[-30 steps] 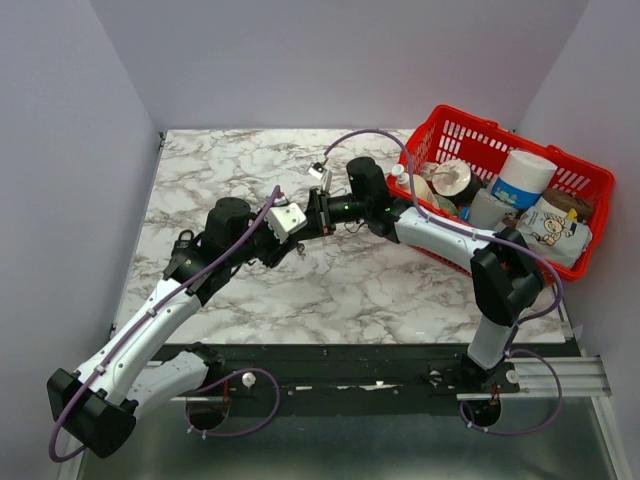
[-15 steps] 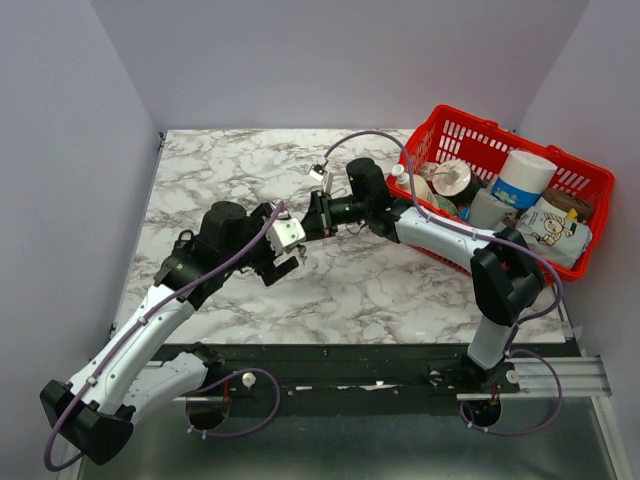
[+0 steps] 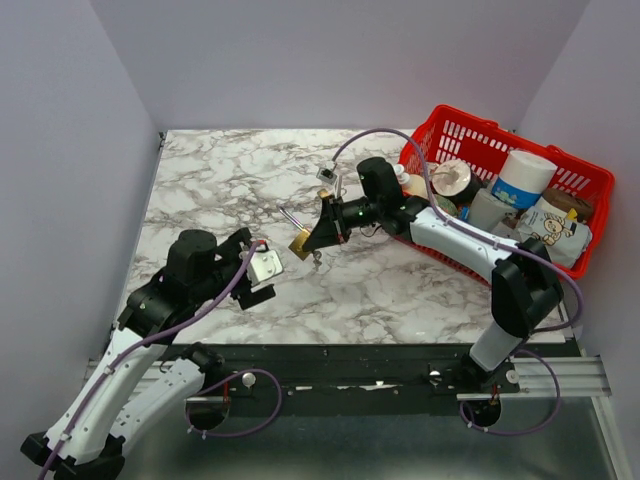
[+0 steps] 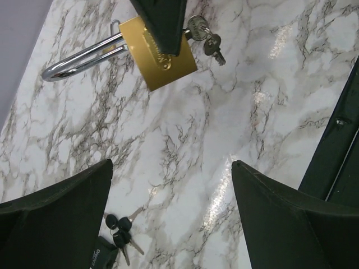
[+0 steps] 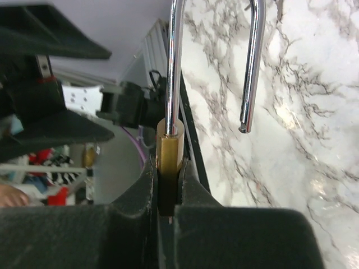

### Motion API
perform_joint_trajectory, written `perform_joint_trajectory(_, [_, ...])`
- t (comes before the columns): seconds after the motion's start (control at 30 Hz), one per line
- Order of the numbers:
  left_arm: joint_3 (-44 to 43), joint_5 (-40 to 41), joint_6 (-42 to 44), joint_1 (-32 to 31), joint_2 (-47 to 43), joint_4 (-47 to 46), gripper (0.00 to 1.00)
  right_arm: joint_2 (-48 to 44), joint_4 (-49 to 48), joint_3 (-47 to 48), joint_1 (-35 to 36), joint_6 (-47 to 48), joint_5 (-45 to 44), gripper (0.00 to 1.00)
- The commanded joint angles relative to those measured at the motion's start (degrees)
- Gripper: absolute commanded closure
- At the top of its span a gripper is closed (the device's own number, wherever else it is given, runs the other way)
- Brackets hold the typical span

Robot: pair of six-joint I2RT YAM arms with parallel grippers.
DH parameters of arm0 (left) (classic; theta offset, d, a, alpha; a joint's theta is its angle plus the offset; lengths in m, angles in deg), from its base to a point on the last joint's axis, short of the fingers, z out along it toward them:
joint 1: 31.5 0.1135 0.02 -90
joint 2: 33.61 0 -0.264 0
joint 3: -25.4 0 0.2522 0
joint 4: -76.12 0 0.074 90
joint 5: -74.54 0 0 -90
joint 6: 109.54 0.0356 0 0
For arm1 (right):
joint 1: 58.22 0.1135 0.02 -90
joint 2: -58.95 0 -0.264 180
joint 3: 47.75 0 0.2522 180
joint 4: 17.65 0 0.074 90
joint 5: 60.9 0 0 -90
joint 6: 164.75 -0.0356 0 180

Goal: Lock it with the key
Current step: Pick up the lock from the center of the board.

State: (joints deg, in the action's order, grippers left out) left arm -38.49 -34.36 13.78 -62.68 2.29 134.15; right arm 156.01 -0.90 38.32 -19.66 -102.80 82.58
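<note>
One brass padlock (image 4: 168,68), long shackle (image 4: 78,59) open

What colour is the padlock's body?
The padlock has a brass-gold body; the left wrist view shows it best.

Engraving on brass padlock (image 4: 166,73) illegible, no readable text

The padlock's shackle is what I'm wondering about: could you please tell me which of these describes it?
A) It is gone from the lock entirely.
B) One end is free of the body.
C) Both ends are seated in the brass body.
B: in the right wrist view, one end of the shackle hangs free beside the padlock, whose brass body the right gripper clamps.
</note>
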Motion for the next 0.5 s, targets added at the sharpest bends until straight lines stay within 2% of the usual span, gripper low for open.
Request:
perform_joint_trajectory(0.0, [-5.8,-1.4,-0.3,1.6,3.6,0.4,0.09,-5.5,12.4,3.0,0.8,17.7,2.6,0.99])
perform_joint_trajectory(0.07, [-8.2,-3.9,4.7,2.4,5.3,0.3,0.11,-6.4,17.0,4.0,1.1,25.5,2.3,0.99])
perform_joint_trajectory(0.17, [-11.9,-7.5,7.9,3.1,8.1,0.6,0.21,-8.6,24.9,5.1,1.0,34.9,2.2,0.99])
perform_joint_trajectory(0.23, [-13.1,-9.3,8.9,3.1,10.1,1.4,0.27,-10.4,29.6,5.6,1.0,38.5,3.5,0.99])
perform_joint_trajectory(0.47, [-13.1,-19.2,12.8,3.1,12.3,-1.8,0.32,-11.9,39.4,8.8,1.8,47.4,7.5,0.99])
